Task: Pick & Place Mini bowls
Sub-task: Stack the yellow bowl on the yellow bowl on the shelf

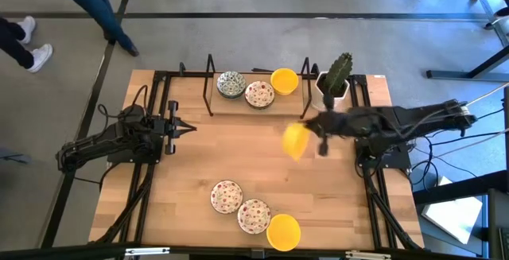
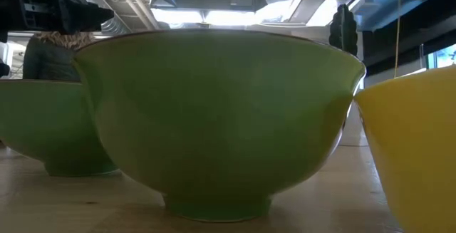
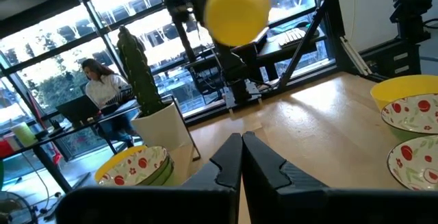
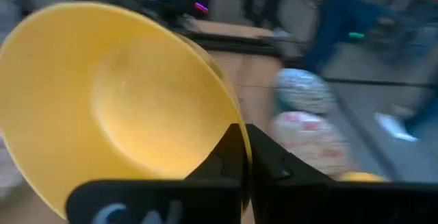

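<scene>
My right gripper [image 1: 308, 131] hangs over the middle right of the table, shut on a plain yellow mini bowl [image 1: 296, 141] that is lifted well above the wood. That bowl also shows high up in the left wrist view [image 3: 236, 9]. At the far edge a green-blue patterned bowl [image 1: 231, 83], a red-speckled bowl [image 1: 259, 94] and a yellow bowl [image 1: 284, 79] rest on their bases. Near the front edge stand two red-speckled bowls [image 1: 227, 196] [image 1: 254, 216] and a yellow one [image 1: 283, 232]. My left gripper [image 1: 189, 127] waits shut at the table's left, touching nothing. My right gripper holds the yellow bowl by its rim [image 4: 233, 125], one finger inside the hollow and one outside on the wall. The fingers reach in from the table's right, slanting a little downward. The bowl is clear of the table and tipped onto its side.
A white pot with a green cactus [image 1: 338, 77] stands at the far right, close behind my right arm. Black frame rails [image 1: 210, 85] rise beside the far bowls. Bare wood [image 1: 231, 149] lies in the table's middle. People's legs [image 1: 95, 5] show on the floor beyond.
</scene>
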Action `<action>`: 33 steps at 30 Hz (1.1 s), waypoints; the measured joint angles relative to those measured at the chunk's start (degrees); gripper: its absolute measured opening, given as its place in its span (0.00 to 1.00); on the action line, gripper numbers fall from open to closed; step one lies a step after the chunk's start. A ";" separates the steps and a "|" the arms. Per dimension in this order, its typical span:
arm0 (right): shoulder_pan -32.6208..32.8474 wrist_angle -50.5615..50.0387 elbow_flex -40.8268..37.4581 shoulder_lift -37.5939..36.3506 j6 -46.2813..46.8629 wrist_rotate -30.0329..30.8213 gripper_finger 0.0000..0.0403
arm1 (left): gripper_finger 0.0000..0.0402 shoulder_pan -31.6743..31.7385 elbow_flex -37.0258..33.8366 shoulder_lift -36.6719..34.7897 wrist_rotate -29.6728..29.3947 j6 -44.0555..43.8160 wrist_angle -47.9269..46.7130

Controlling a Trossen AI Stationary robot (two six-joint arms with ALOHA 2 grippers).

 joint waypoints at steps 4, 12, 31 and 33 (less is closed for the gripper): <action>-4.68 -7.63 14.84 9.78 -4.00 3.62 0.01 | 0.01 0.00 0.00 0.01 -0.02 0.49 -0.02; -17.10 -22.52 40.04 26.27 -8.38 4.33 0.01 | 0.01 0.00 0.00 -0.02 -0.15 1.45 -0.02; -45.74 -45.37 66.32 55.03 -3.16 -11.06 0.01 | 0.01 0.02 0.00 -0.01 -0.20 2.00 -0.07; -47.91 -45.35 66.32 56.70 -1.44 -11.09 0.01 | 0.01 0.02 0.00 -0.01 -0.20 2.00 -0.07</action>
